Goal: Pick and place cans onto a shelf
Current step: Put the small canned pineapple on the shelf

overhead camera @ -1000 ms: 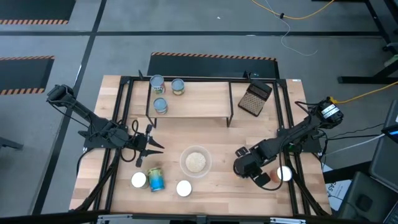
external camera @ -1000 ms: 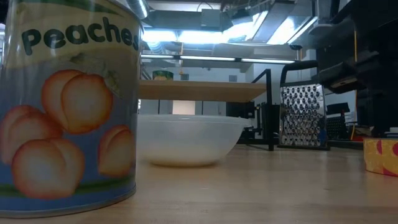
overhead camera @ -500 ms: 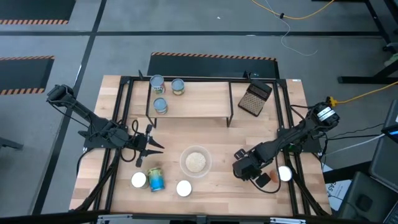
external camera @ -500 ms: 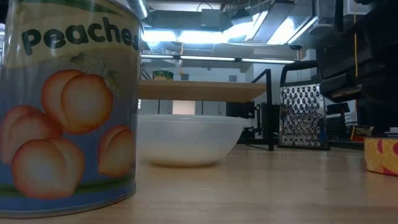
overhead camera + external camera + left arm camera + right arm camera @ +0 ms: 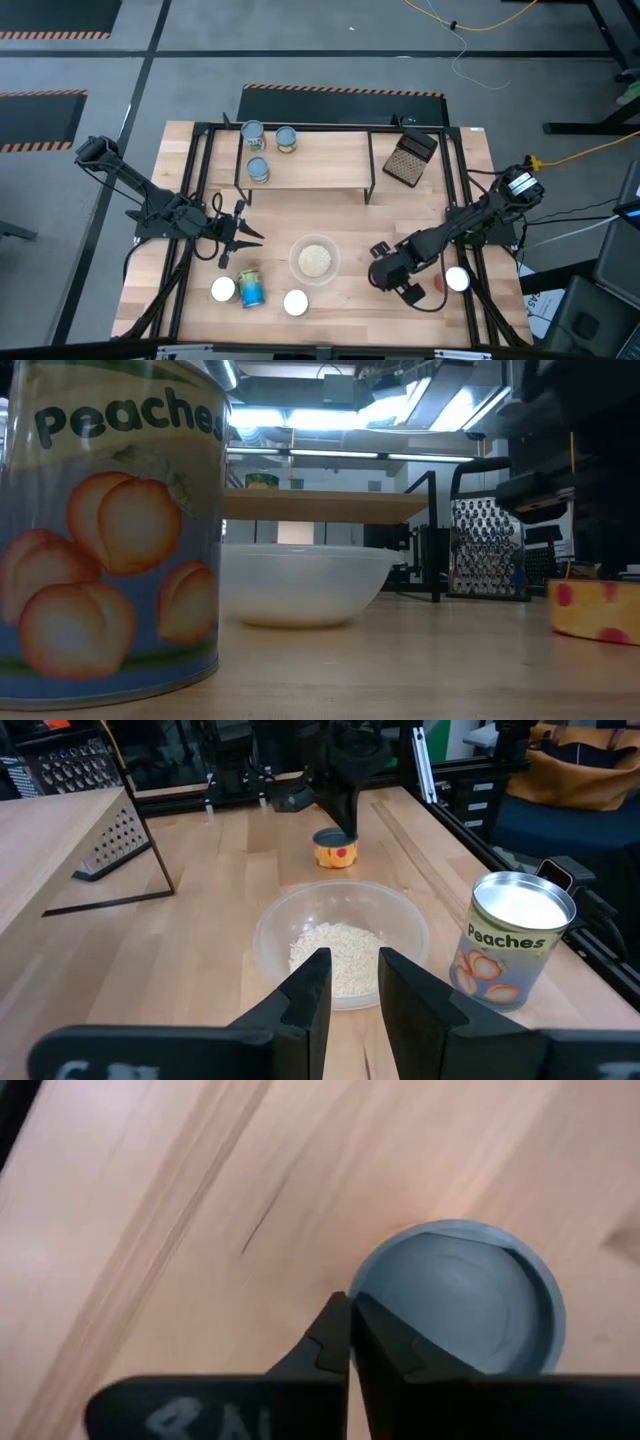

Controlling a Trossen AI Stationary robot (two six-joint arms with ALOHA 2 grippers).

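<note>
Right of the bowl (image 5: 314,260), the right gripper (image 5: 349,1342) has its fingers pressed together, empty, at the rim of a can (image 5: 462,1300) whose yellow, red-spotted side the low view and the left wrist view show.

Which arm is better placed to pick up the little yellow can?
Right. Its hand sits right beside the yellow can; the left hand hovers across the bowl, farther off.
</note>
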